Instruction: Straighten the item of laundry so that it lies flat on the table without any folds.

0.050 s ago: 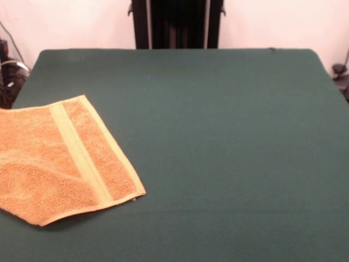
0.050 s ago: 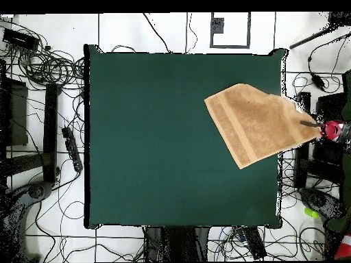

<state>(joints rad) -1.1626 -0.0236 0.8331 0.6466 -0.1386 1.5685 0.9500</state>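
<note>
Front view: the towel (image 1: pixel 49 158) lies at the left side of the table (image 1: pixel 229 164), and part of it runs out of the picture on that side. Its pale stripe (image 1: pixel 76 147) slants down toward the near corner. A crease crosses the lower left part, where 1 layer seems to lie over another, so I judge it not yet flat. The towel probably sits so far to the side because it was dropped there loosely, not laid out. The green cloth on the table is bare and smooth everywhere else. Only the dark pedestal (image 1: pixel 177 24) stands against the pale wall behind. No arm comes down into the picture.

Overhead view: the towel (image 2: pixel 260 123) sits skewed at the right side of the table (image 2: pixel 158 137), with its outer end reaching past the table's edge. It would have to be drawn inward before it could lie flat on the cloth. Just beside that outer end is my red claw. Around the table the pale floor is strewn with cables (image 2: pixel 48 68) and dark stands.

The claw shows only in the overhead view, and I cannot tell whether it is spread or pressed together.
</note>
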